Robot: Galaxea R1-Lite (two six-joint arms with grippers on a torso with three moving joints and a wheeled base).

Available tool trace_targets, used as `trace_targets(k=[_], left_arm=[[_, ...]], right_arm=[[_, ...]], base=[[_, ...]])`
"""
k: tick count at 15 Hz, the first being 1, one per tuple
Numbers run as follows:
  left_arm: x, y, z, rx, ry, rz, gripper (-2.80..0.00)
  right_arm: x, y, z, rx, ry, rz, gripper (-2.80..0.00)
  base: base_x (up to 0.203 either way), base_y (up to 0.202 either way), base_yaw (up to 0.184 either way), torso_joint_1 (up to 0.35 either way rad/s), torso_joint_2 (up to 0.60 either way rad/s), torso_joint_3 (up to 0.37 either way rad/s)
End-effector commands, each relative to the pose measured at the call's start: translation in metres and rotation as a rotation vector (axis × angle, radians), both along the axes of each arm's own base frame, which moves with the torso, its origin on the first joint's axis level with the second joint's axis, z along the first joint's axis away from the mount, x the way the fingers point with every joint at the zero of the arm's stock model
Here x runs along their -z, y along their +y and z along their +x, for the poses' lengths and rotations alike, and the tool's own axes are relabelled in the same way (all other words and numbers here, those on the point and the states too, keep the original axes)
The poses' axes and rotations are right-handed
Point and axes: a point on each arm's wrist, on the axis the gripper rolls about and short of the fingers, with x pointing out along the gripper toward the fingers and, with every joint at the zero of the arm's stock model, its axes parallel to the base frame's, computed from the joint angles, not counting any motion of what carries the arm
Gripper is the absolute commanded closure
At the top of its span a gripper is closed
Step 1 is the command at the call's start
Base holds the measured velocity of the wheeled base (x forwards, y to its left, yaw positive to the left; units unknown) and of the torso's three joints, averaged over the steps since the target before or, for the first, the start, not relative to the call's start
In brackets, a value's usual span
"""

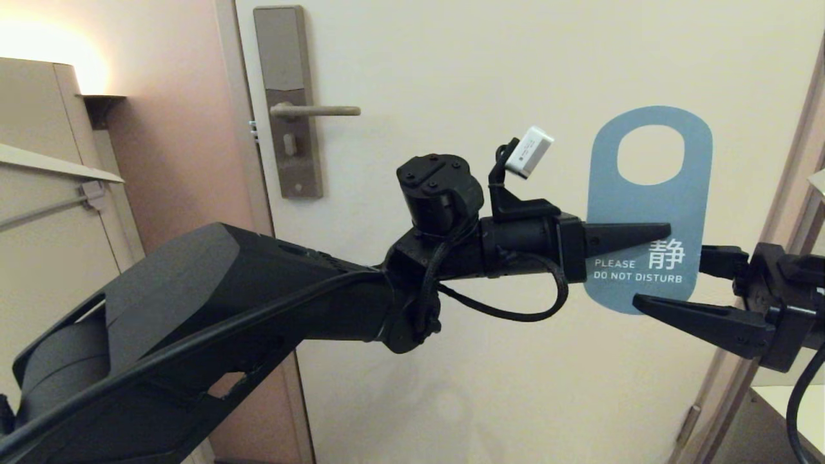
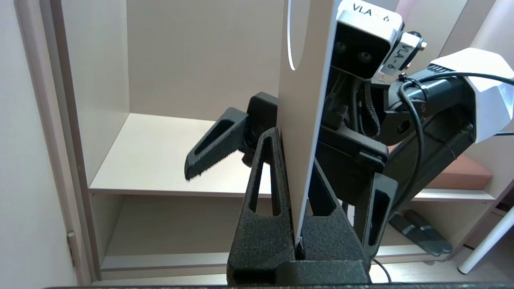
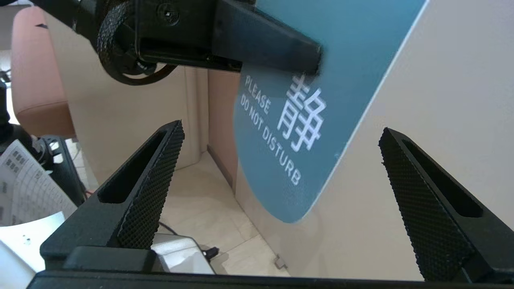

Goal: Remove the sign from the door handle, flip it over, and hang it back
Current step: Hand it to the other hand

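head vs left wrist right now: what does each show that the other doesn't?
Head only: the bare door handle on its lock plate, and the blue "PLEASE DO NOT DISTURB" face of the sign.

Left wrist only: the sign's pale reverse, seen edge-on, and shelves behind.

Both: the left gripper shut on the sign, with the right gripper open around its lower end.

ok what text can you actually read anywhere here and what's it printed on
"PLEASE DO NOT DISTURB", with the character "静": blue face of the sign.
"VLA - 6": white label on the camera of the right arm, and again on a tag beside it.
Printed sheet in the right wrist view: too small to read.
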Motion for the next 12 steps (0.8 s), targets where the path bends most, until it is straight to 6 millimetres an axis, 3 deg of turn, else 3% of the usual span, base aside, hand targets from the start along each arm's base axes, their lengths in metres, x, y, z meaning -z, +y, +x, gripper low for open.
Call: trace_targets(k=[1,4,5,12], left_arm=[[-0.0003,0.0,0.0,0.006,0.0,-0.003,0.0],[-0.0001,-0.0014,-0.0017,0.01,0.0,-0.002,0.0],[-0.0001,-0.0023,-0.0028,0.013,0.0,-0.002,0.0],[0.0015,-0.0047,-0.0055,0.02,0.001,0.001,0.0]], right_arm=[[0.0002,0.0009,-0.0007,-0.01,-0.002,0.001,-2.8],[0.0002,0.0011,-0.0008,-0.01,-0.002,0.001,-2.8],[0.0002,0.0011,-0.0008,-0.01,-0.002,0.001,0.0],[0.0031,0.0004,-0.005,-0.009,0.003,0.0,0.0]], base=[[0.0,0.0,0.0,0.0,0.0,0.0],[0.0,0.0,0.0,0.0,0.0,0.0],[0.0,0.0,0.0,0.0,0.0,0.0],[0.0,0.0,0.0,0.0,0.0,0.0]])
